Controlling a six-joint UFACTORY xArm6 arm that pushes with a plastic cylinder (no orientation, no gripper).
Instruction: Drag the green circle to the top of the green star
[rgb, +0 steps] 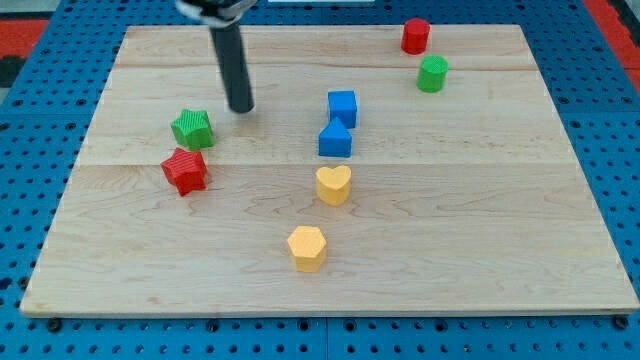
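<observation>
The green circle (433, 73) is a short green cylinder at the view's upper right, just below the red cylinder (415, 36). The green star (192, 128) lies at the view's left, just above the red star (185, 170). My tip (241, 108) is the lower end of the dark rod, resting on the board a little up and to the right of the green star, not touching it. It is far to the left of the green circle.
A blue cube (342, 107) and a blue triangle block (335, 139) sit at the middle. A yellow heart (333, 184) and a yellow hexagon (307, 247) lie below them. The wooden board (500, 230) ends in a blue pegboard surround.
</observation>
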